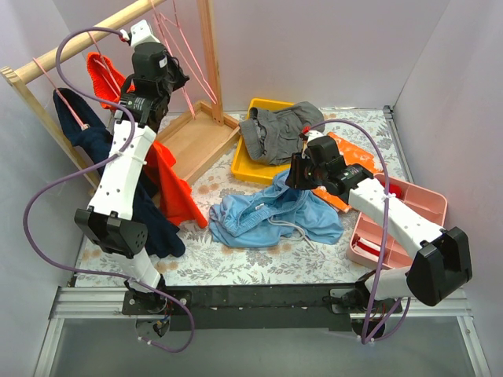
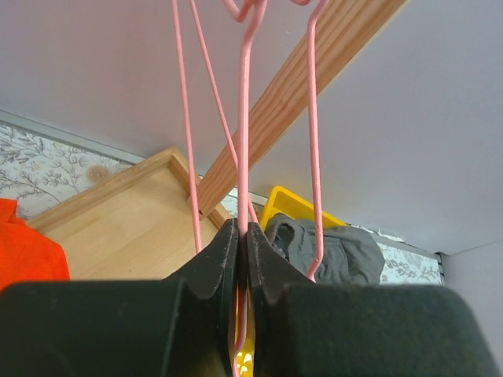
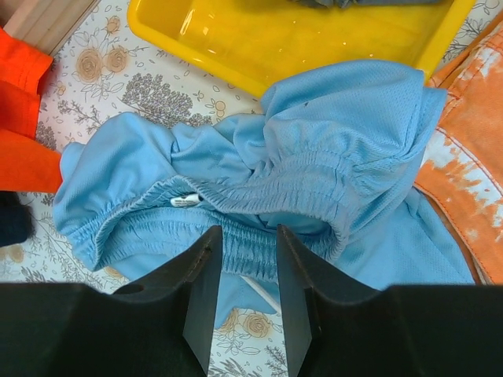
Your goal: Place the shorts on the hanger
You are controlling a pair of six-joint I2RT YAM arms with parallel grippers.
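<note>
The light sky-blue shorts (image 1: 275, 216) lie crumpled on the floral table in front of the yellow tray, and their elastic waistband fills the right wrist view (image 3: 314, 157). My right gripper (image 1: 292, 179) hovers just above the waistband, open and empty (image 3: 246, 232). The pink wire hanger (image 1: 189, 63) hangs from the wooden rail at the back left. My left gripper (image 1: 179, 78) is raised up there, shut on a vertical wire of the hanger (image 2: 244, 118), with its jaws pressed together on the wire (image 2: 243, 232). More pink wires hang beside it.
A yellow tray (image 1: 259, 106) holds dark grey shorts (image 1: 279, 129). An orange cloth with white marks (image 1: 354, 153) and a pink tray (image 1: 436, 200) are at the right. The wooden rack (image 1: 86, 35) carries orange (image 1: 169, 188) and navy (image 1: 153, 220) garments over a wooden base (image 1: 192, 137).
</note>
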